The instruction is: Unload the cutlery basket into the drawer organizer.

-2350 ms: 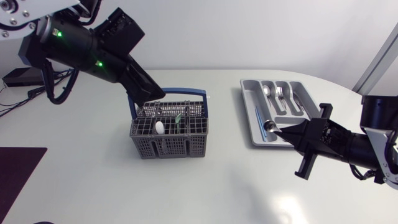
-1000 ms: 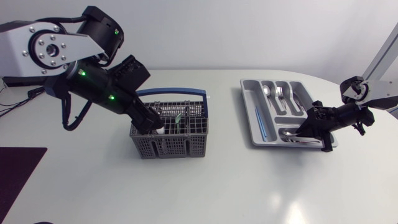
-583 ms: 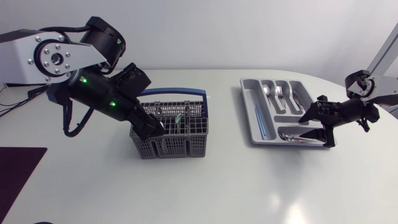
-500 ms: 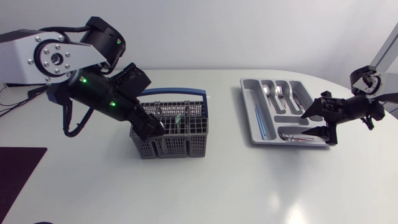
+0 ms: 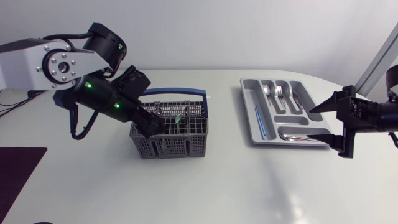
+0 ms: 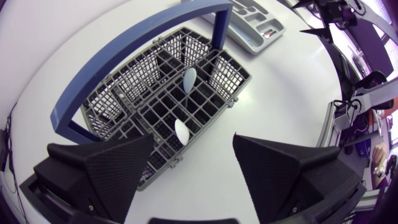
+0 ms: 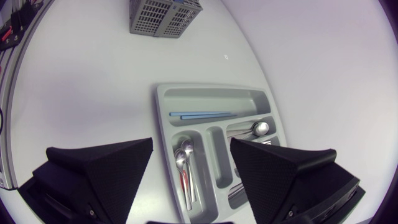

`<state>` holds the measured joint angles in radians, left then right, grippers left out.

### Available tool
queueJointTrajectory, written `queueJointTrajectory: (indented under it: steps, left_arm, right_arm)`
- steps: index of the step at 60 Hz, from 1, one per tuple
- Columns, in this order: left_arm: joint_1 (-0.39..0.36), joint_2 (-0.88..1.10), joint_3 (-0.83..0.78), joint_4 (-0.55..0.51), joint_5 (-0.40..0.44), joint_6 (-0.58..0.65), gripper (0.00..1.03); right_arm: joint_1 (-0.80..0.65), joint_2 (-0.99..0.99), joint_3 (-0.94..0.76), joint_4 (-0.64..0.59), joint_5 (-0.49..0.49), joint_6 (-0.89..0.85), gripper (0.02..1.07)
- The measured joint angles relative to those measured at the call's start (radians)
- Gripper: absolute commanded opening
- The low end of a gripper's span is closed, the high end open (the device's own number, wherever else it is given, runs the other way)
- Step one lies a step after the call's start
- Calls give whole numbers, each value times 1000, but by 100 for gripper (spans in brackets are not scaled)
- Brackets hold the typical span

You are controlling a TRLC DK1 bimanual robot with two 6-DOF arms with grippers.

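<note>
Basket (image 5: 169,127), centre-left of the head view, is partly unloaded: one white-tipped and one pale green-tipped piece stand inside. Organizer (image 5: 283,112), centre-right, holds spoons (image 5: 297,135). Left hand (image 5: 154,126), fingers apart, is at the basket. Right hand (image 5: 320,122), apart and empty, is beside the organizer. Desk (image 5: 217,180): plain white.

Left arm (image 5: 62,65): shoulder-side joint high, black forearm link slanting down and inboard, green LEDs lit on it. Left gripper (image 5: 155,124) sits at the low end of that link, tips pitched steeply down. In the left wrist view its fingers (image 6: 106,168) are spread wide.

Right arm (image 5: 382,115): only the last link shows, roughly level. Right gripper (image 5: 324,123) points inboard toward the left arm's side, and its fingers (image 7: 99,168) are spread wide.
</note>
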<state>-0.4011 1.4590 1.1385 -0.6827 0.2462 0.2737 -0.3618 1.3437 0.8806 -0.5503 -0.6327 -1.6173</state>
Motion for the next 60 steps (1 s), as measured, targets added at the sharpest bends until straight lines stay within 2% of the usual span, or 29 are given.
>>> queueJointTrajectory:
  steps: [11,16,31,46,60]
  left_arm:
    - [-7,0,-84,113,-59,-66,75]
    - [-21,-1,-114,149,-85,-85,63]
    - [-43,-1,-131,217,-121,-127,40]
    - [-59,-1,-145,240,-129,-151,7]
    - [-58,-2,-170,264,-130,-151,4]
  right_arm:
    - [0,-176,-108,-12,-45,26,94]
    - [0,-228,-149,-19,-50,38,94]
    - [10,-310,-225,-22,-52,63,94]
    - [22,-378,-265,-23,-52,76,94]
    - [43,-425,-282,-27,-52,103,94]
